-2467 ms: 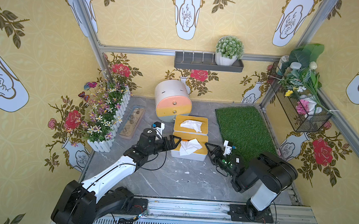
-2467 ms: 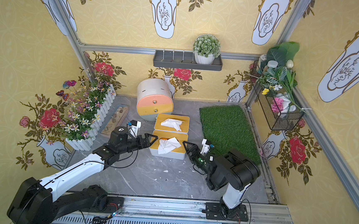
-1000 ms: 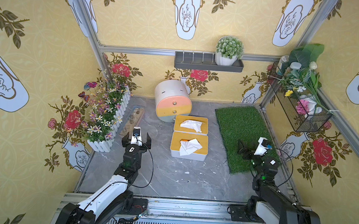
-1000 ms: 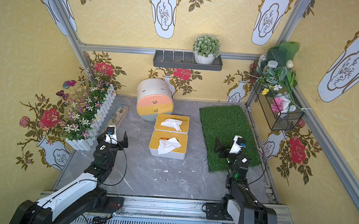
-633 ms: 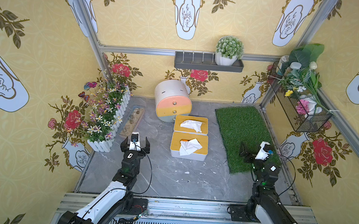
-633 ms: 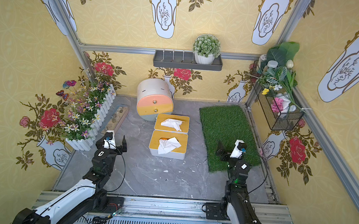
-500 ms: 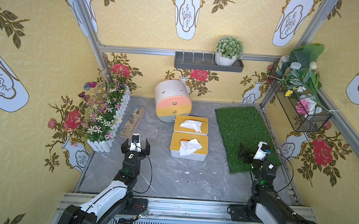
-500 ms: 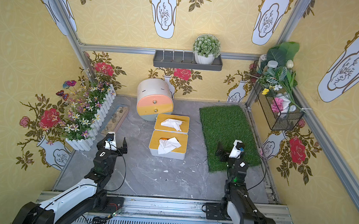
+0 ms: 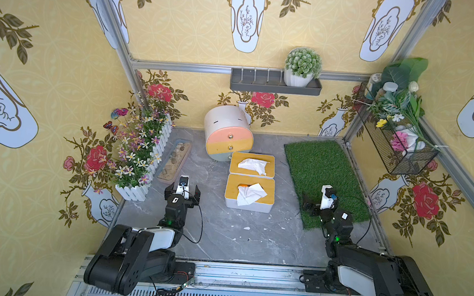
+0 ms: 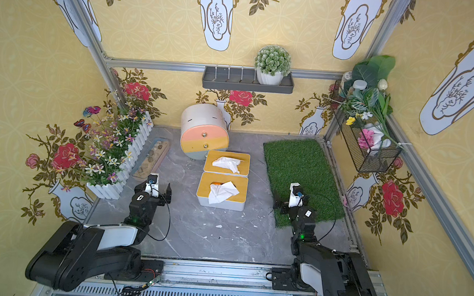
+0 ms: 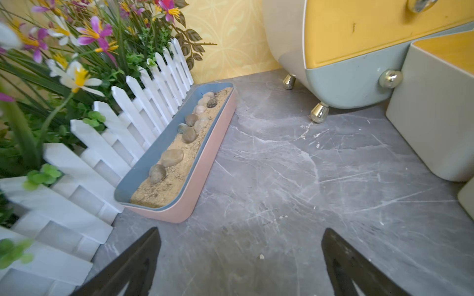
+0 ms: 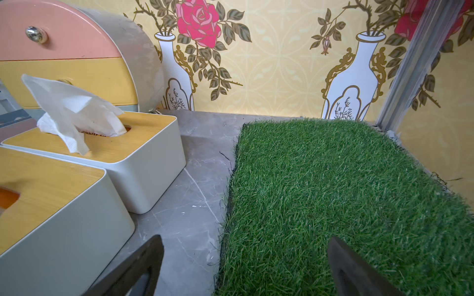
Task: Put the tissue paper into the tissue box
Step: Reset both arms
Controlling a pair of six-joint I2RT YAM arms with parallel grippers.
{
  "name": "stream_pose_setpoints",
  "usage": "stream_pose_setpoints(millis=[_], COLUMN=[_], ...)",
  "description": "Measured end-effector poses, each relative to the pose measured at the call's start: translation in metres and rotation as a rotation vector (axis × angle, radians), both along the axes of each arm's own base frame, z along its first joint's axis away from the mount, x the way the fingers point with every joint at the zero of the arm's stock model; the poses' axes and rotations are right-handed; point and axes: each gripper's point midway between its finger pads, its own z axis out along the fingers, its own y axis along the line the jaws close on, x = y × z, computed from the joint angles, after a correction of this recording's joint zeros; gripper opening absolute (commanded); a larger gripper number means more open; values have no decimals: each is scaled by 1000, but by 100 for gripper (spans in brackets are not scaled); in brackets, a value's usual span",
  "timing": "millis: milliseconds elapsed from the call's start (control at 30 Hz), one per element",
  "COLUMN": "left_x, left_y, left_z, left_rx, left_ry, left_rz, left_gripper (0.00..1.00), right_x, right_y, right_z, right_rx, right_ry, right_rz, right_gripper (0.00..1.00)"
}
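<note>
Tissue paper (image 9: pixel 251 194) stuck out of the slot of the tissue box (image 9: pixel 247 207), which sat on the grey table (image 9: pixel 223 239) at frame centre in both top views. Left pincer (image 9: pixel 182 191), left of the box, and right pincer (image 9: pixel 320 204), right of it over the grass mat (image 9: pixel 320 166), both stood released and empty.

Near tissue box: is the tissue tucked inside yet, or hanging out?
Hanging out. In both top views the tissue spills from the slot across the lid of the near tissue box.
</note>
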Motion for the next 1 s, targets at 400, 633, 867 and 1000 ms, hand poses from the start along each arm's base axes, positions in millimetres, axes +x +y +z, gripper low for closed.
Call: stream_pose_setpoints(millis=[400,633,867,1000], left_x=[23,21,21,21], left_y=[20,21,21,21], left_z=[18,16,16,16], left_rx=[-56,-58,-60,-60], left_ry=[-32,-20,-20,-20], left_rz=[99,103,104,104], left_gripper=[100,100,100,100], right_x=[0,-1,-1,-1], right_y=[-4,-3,-3,-2], right_z=[-5,-5,-6,-6], right_rx=[-1,5,5,7], right_ry=[17,20,21,22], right_rz=[5,21,22,26], right_gripper=[100,100,100,100])
